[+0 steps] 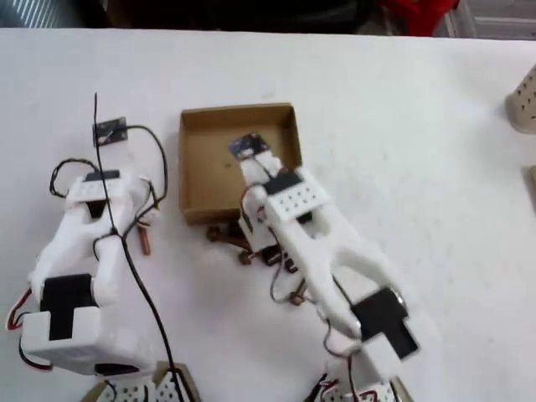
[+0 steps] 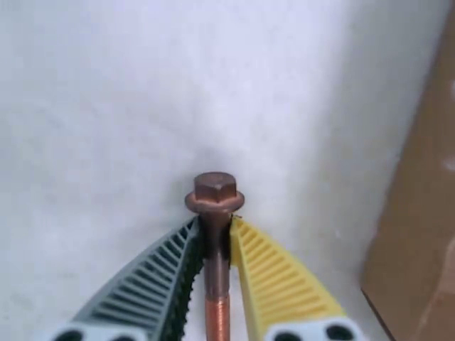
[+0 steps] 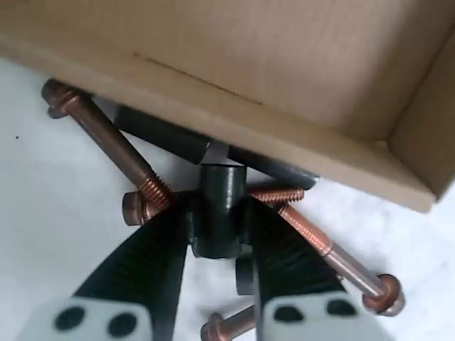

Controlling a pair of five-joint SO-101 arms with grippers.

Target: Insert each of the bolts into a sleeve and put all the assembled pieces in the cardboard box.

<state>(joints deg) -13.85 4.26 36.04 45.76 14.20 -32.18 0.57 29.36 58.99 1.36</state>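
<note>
My left gripper (image 2: 213, 226), with one grey and one yellow finger, is shut on the shank of a copper bolt (image 2: 215, 193); its hex head sticks out past the fingertips over the white table. In the high view this bolt (image 1: 145, 240) hangs left of the cardboard box (image 1: 238, 112). My right gripper (image 3: 219, 217) is shut on a black sleeve (image 3: 222, 183) just in front of the cardboard box's (image 3: 234, 117) near wall. Around it lie loose copper bolts (image 3: 99, 131) (image 3: 334, 250) and two more black sleeves (image 3: 162, 132) (image 3: 274, 168) against the box wall.
A box side (image 2: 419, 213) stands close beside the left gripper. More bolts (image 1: 224, 235) (image 1: 295, 295) lie under and beside the right arm. Cables (image 1: 138, 276) trail over the left arm. A pale object (image 1: 524, 102) sits at the far right edge.
</note>
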